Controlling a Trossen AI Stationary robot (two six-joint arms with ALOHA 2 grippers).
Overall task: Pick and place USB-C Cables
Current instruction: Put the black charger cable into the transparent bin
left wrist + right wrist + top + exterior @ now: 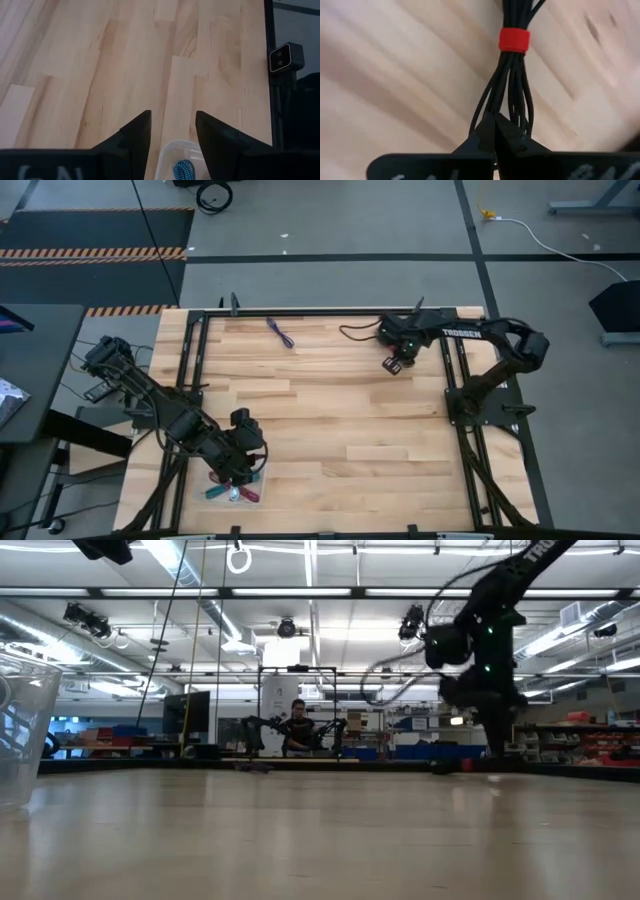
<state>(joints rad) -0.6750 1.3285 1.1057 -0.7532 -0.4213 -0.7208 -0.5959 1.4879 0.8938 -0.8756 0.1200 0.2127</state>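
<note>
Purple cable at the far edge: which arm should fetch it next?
Left, probably. The right gripper is shut on the black cable, so it is busy. The left gripper is open over the clear container, though the purple cable lies across the table.

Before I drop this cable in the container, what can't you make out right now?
- High view: left tool covers part of the clear container, so its cable count is hidden.
- Right wrist view: black cable, clamped in right tool, runs off the edge.
- Low view: purple cable too small.
</note>
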